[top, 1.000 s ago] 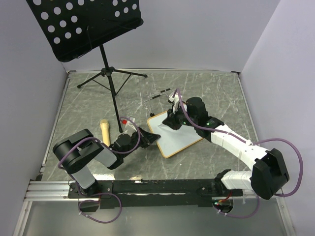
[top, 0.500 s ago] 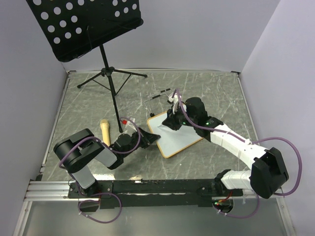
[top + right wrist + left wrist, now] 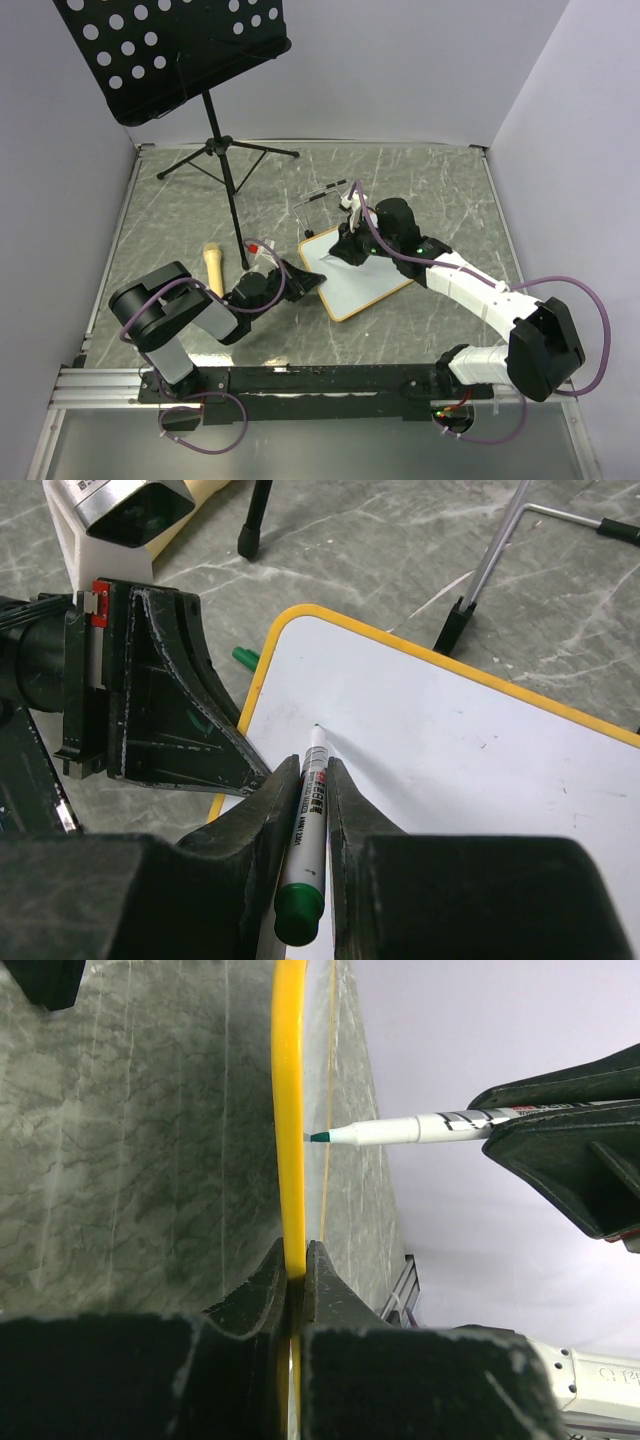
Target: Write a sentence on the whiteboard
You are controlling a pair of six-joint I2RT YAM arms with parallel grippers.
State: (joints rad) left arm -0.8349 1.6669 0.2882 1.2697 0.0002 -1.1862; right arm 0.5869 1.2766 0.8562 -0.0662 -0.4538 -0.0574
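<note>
Marker pinched in the right gripper, tip at the blank whiteboard, left gripper clamping its edge; reckon the first stroke needs steady pressure.

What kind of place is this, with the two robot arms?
Probably a robotics lab test cell: a grey marbled table boxed in by plain lilac walls, a left arm and right arm bolted to a rail, and props like a music stand and whiteboard.

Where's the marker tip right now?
Right wrist view: the marker is pinched in the right fingers, tip on or just above the whiteboard near its left edge, close to the left fingers clamping the frame.
</note>
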